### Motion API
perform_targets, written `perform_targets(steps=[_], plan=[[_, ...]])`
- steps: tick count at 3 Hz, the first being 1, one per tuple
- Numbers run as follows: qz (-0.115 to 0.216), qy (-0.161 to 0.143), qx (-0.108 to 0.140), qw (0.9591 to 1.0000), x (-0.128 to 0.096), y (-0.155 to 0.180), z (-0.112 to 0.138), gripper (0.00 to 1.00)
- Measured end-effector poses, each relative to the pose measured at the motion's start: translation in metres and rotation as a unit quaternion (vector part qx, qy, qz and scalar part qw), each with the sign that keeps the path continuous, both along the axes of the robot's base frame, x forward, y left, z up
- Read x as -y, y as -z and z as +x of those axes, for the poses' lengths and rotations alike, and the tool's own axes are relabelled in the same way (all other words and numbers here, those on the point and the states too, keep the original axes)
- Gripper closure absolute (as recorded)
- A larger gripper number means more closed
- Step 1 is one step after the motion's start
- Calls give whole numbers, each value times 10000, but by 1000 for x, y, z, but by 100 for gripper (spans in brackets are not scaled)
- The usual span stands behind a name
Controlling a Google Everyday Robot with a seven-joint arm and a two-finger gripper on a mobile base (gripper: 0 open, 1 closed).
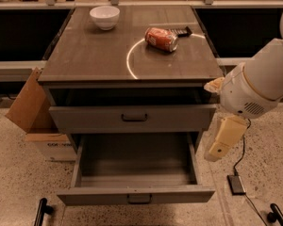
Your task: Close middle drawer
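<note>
The middle drawer (137,195) is pulled far out at the bottom of the cabinet, its inside empty and its small dark handle (139,199) centred on the front. Above it, the taller top drawer (132,118) with the wider handle stands slightly out. The lowest drawer is hidden beneath the open one. My gripper (222,139) hangs cream-coloured below the white arm (257,86), just off the cabinet's right side, level with the open drawer's right wall and apart from it.
On the cabinet top (85,55) lie a white bowl (104,16), a red can on its side (161,38) and a small dark object (181,31). A cardboard box (30,112) leans at the left. A cable and black adapter (237,184) lie on the floor at the right.
</note>
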State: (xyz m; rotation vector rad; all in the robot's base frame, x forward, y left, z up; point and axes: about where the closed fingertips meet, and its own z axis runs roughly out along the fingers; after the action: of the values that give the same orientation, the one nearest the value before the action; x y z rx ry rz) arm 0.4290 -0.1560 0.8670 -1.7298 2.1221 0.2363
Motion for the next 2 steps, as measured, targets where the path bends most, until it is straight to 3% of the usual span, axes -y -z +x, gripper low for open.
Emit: perform_targets(steps=[1, 2], plan=[[-140, 32, -154, 9998, -2, 31, 4, 0], [-14, 27, -494, 9988, -1, 94, 4, 0]])
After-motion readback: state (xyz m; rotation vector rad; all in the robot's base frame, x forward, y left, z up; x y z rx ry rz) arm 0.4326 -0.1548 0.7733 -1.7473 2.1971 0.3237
